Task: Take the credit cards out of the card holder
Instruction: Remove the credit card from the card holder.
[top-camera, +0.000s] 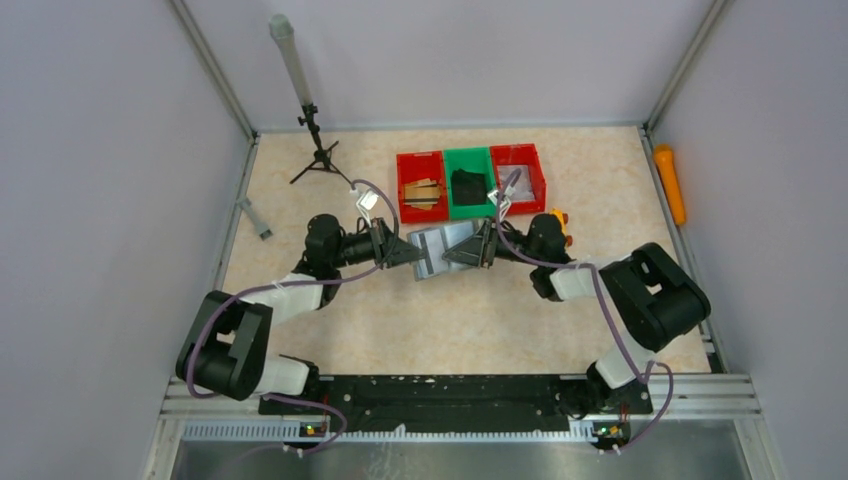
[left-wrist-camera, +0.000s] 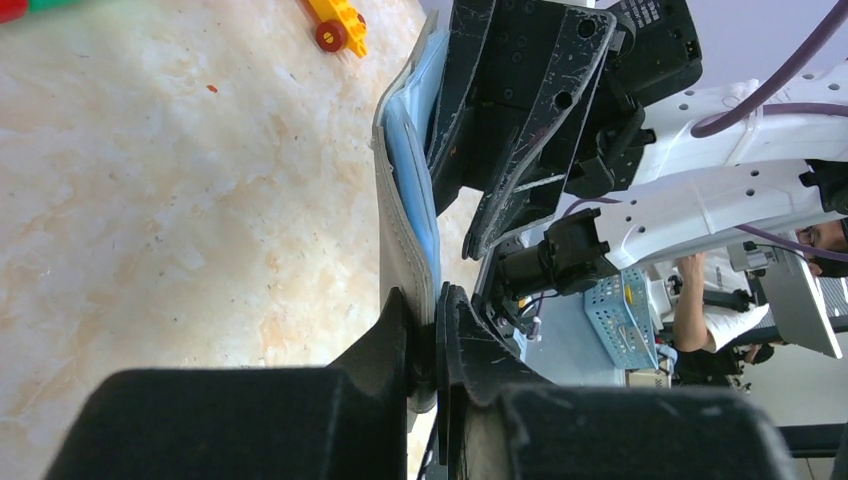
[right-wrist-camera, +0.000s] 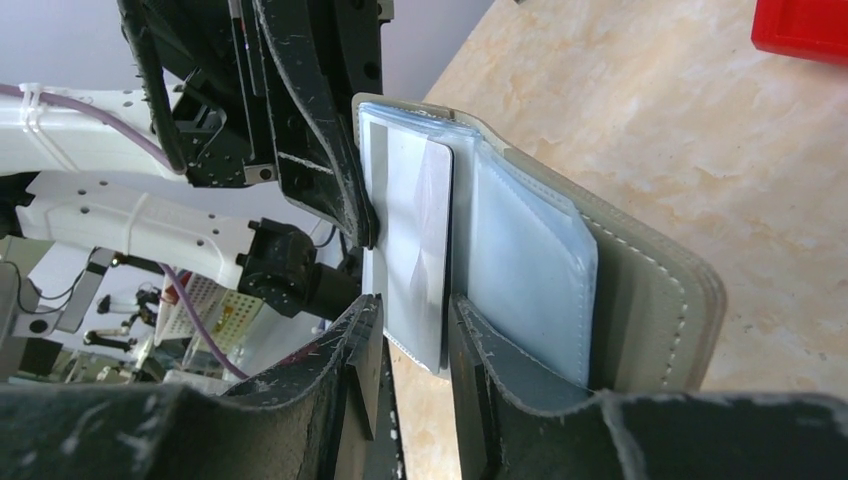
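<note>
Clamps the card holder (top-camera: 432, 248) by its edge in the left pincer (left-wrist-camera: 437, 310), on the arms' side of the green bin (top-camera: 468, 152); straddles a protruding credit card (right-wrist-camera: 418, 240) with the right pincer (right-wrist-camera: 415, 330), jaws apart; risks catching pocket plastic on closing, dragging the holder from that clamp.

I've got open surface (top-camera: 470, 320) on the near side, with wide room for either arm. The middle is tight: left gripper (top-camera: 414, 257) and right gripper (top-camera: 450, 254) meet nose to nose at the card holder (top-camera: 432, 243). Just behind it, three bins (top-camera: 467, 152) wall off the far side. A tripod (top-camera: 317, 150) blocks far left, and a toy (top-camera: 560, 217) sits beside my right wrist.
</note>
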